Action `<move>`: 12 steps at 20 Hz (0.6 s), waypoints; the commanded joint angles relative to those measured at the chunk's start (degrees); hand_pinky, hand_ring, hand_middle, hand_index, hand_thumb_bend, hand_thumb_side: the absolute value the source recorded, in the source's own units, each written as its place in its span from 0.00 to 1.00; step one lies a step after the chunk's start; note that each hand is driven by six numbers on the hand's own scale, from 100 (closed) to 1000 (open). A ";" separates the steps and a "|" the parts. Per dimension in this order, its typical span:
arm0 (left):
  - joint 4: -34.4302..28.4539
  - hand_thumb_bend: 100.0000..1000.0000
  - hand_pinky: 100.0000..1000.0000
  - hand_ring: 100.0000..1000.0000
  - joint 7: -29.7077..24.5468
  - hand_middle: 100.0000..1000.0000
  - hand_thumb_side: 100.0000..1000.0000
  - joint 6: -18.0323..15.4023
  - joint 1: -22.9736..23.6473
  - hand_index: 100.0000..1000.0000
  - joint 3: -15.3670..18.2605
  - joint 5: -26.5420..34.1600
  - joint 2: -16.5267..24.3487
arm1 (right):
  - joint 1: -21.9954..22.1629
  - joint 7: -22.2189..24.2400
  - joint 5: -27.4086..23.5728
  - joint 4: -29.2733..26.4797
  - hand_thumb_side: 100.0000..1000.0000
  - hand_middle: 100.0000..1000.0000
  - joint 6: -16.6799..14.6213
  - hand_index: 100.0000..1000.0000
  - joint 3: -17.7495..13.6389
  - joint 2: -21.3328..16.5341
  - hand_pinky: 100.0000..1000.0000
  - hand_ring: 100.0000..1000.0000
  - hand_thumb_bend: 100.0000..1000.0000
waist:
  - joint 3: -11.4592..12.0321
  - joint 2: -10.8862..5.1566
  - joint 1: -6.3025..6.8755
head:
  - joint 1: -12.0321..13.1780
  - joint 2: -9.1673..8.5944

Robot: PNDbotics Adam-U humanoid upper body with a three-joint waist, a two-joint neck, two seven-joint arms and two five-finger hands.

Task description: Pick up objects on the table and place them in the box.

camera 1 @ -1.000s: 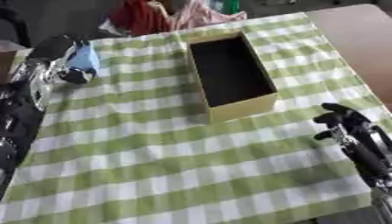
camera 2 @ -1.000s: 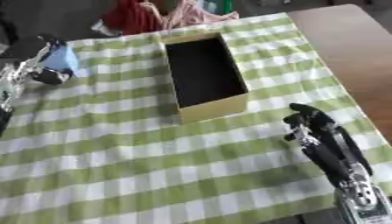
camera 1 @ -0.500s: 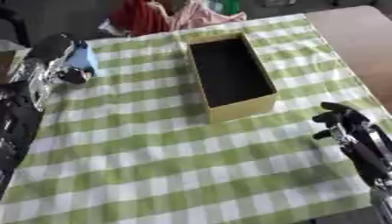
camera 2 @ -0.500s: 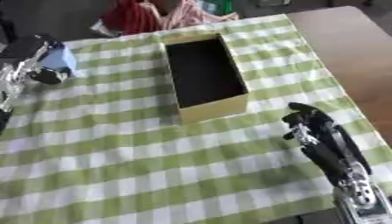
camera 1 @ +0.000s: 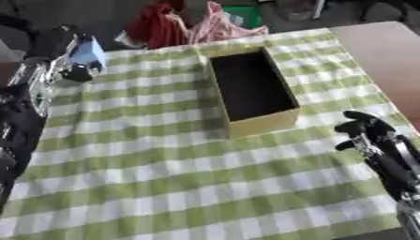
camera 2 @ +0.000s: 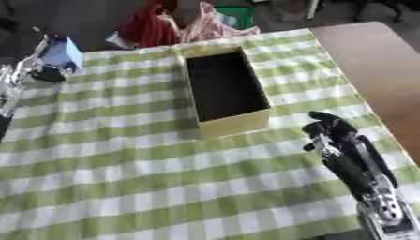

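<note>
Transport step: your left hand (camera 1: pixel 51 70) at far left has fingers curled around a pale blue object (camera 1: pixel 87 50). Right hand (camera 2: pixel 328 129) idles, open, empty. Next, carry right over the open box (camera 1: pixel 250 89), then release.

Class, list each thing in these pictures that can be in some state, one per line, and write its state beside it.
Box: open at the top, upright, nothing visible inside.
Pale blue object: held up at the table's far left corner, in the left hand.
Left hand: fingers curled round the pale blue object.
Right hand: fingers open, holding nothing, near the box's right corner.
Checked cloth: spread flat over the table.
</note>
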 commanded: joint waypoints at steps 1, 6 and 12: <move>-3.09 0.01 0.67 0.50 -0.93 0.44 0.06 -1.91 -1.99 0.66 -1.16 1.09 0.39 | -0.38 0.34 -0.44 -0.74 0.50 0.58 -0.07 0.83 -0.18 -1.11 0.54 0.76 0.00 | 0.11 -1.43 -0.35 | 0.09 0.07; -7.13 0.02 0.67 0.51 -2.66 0.44 0.05 -5.75 -2.91 0.66 -3.81 1.41 -2.27 | -0.44 0.74 -0.64 -0.59 0.50 0.58 -0.07 0.83 0.12 -1.00 0.54 0.76 0.00 | -0.06 -2.03 -0.54 | 0.36 0.10; -11.92 0.05 0.68 0.51 -4.21 0.44 0.04 -10.96 -3.65 0.66 -7.89 1.86 -6.53 | -0.83 1.22 -0.85 -0.55 0.51 0.58 -0.05 0.83 0.53 -0.76 0.54 0.76 0.00 | -0.79 -2.08 -0.62 | 0.81 0.08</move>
